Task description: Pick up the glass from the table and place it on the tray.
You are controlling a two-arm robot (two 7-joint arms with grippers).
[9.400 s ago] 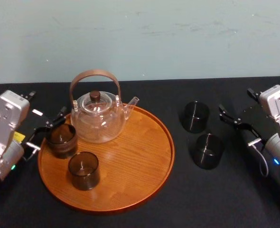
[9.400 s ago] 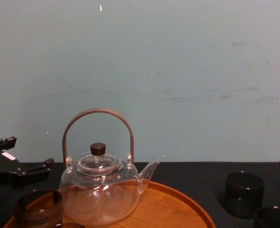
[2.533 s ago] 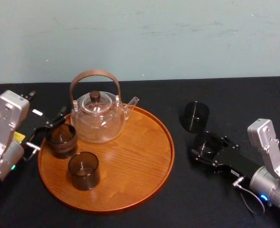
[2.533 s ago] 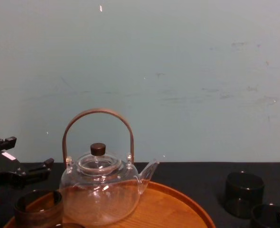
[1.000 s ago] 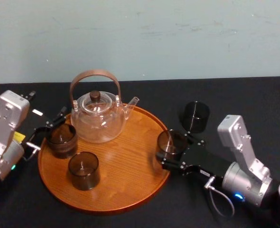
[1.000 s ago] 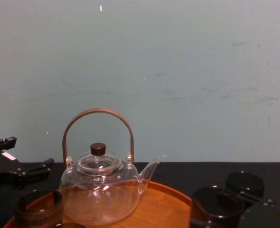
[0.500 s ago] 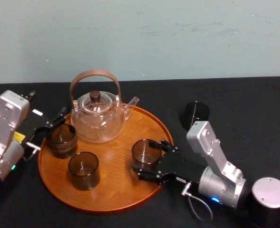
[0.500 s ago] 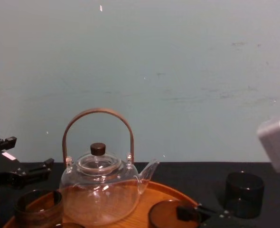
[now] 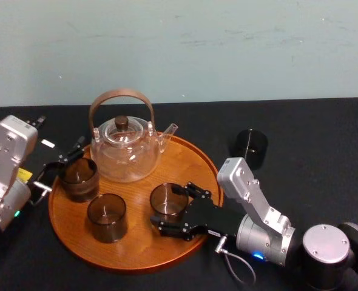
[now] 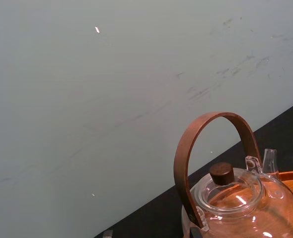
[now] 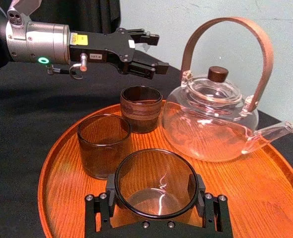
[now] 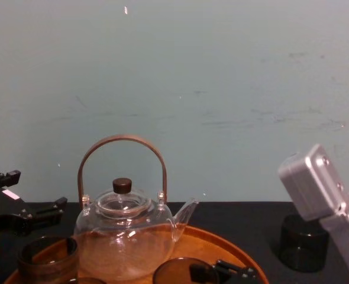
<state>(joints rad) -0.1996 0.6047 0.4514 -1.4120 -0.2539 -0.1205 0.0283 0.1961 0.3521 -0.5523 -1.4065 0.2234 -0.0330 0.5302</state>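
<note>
While the right gripper [image 9: 173, 209] is clamped on the glass [image 11: 155, 183], the glass stands upright, mouth up, over the middle of the tray [image 9: 191, 163]. The left gripper [image 9: 62, 162] is parked at the tray's left edge, fingers apart.

All four views share the teapot [image 9: 123, 151]: head from steeply above, chest low and level in front, left wrist close beside it and tilted upward, right wrist near, across the tray [image 11: 273, 186].

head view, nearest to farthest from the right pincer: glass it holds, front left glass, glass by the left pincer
1. held glass, in the right pincer, mid-tray.
2. front glass, tray's front left.
3. back glass, far left, beside the left pincer.
</note>
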